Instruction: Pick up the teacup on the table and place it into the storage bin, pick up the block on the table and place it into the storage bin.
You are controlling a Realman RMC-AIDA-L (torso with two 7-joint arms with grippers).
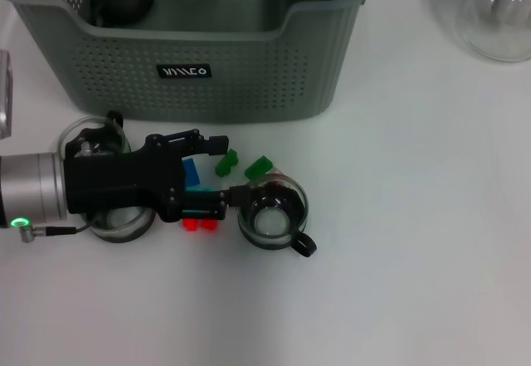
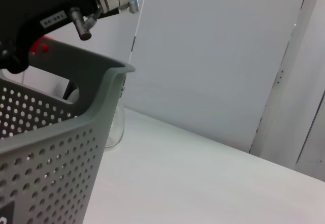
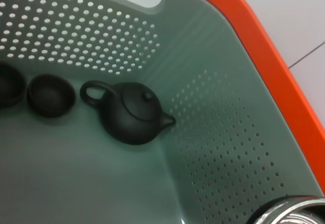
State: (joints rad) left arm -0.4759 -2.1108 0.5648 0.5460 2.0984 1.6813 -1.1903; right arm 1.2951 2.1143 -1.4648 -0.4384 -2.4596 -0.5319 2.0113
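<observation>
Reaching over the white table [image 1: 415, 217], the left gripper [image 1: 222, 171] spreads its jaws well above the small blue block [image 1: 190, 172], risking nudging the adjacent glass teacup [image 1: 272, 212]; grey-green perforated storage bin [image 1: 249, 75] waits behind.

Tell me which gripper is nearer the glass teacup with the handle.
Left. The left gripper sits right beside the teacup; the right gripper is above the storage bin.

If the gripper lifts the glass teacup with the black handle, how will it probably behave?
The teacup looks like clear glass, so probably rigid, smooth and somewhat slippery, and breakable if dropped. Its wide round body suggests it stands stably. The left gripper is beside it; a side handle may make it swing slightly.
</observation>
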